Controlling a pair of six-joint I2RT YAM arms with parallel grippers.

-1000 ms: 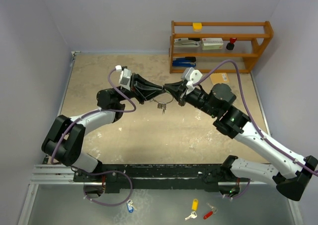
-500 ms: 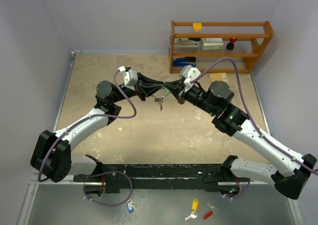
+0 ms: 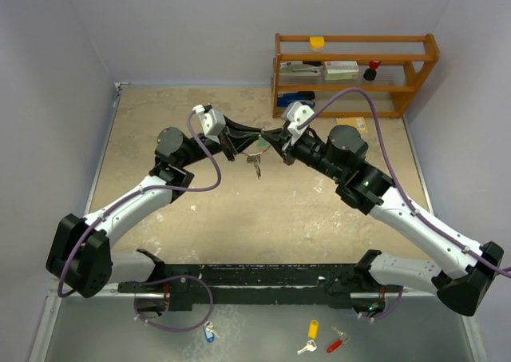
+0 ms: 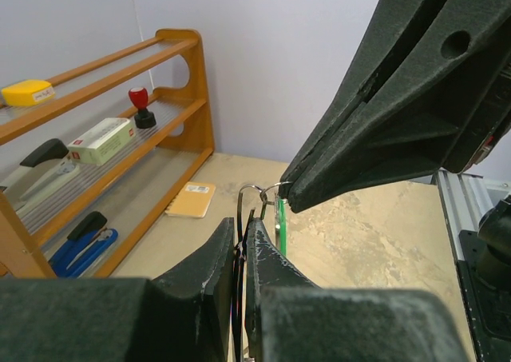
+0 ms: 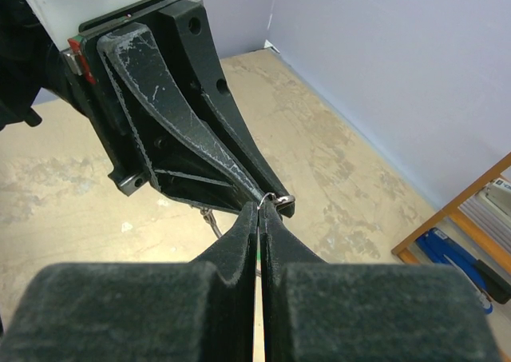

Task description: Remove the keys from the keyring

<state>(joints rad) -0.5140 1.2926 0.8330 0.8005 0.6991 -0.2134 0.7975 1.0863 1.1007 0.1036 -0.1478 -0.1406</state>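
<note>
The keyring (image 3: 259,145) is held in the air between both gripper tips over the middle of the table. My left gripper (image 3: 246,144) is shut on the keyring's thin silver wire (image 4: 250,191). My right gripper (image 3: 272,142) is shut on the wire too, and the green-headed key (image 4: 280,220) shows edge-on beside its tip in the left wrist view. The right fingertips (image 5: 254,216) meet the left gripper (image 5: 281,206) at the ring (image 5: 270,198). The other keys (image 3: 255,165) hang below the ring, and one shows in the right wrist view (image 5: 209,216). The black head is hidden.
A wooden shelf (image 3: 355,61) stands at the back right with a stapler, a box, a red stamp and a yellow item. A tan notepad (image 3: 352,125) lies near it. Yellow- (image 3: 312,329), red- (image 3: 336,344) and blue-tagged (image 3: 209,333) keys lie below the front rail.
The left gripper has moved toward the back with the ring still held between both grippers. The left arm has stretched out, and the hanging keys have moved with the ring.
</note>
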